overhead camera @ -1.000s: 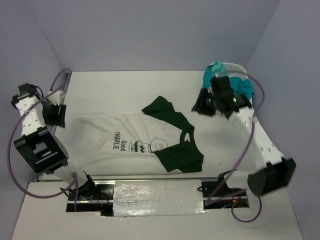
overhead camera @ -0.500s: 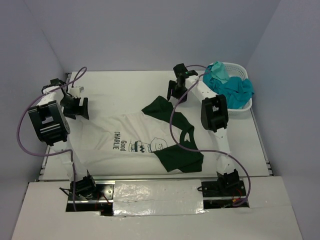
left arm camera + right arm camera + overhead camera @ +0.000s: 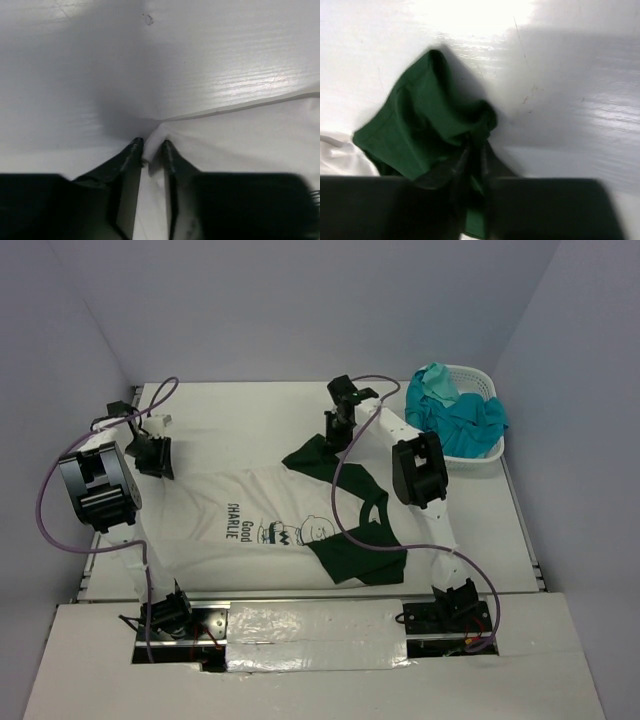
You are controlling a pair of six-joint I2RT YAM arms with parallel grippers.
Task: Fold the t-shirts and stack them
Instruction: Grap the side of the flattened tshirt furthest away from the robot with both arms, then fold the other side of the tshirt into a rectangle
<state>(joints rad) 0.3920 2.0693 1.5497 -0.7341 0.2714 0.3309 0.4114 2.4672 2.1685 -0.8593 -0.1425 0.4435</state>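
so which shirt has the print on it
The white shirt, spread flat, with a cartoon face and "Good Charlie". The teal ones in the basket show none.

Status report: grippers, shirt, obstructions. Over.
Left gripper pinched on white tee corner. Right gripper pinched on the green sleeve. Tee spread flat on table, not yet folded. Nothing in the way; basket far right.

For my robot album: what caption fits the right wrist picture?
Right pincer pinches a bunched green sleeve on the white table.
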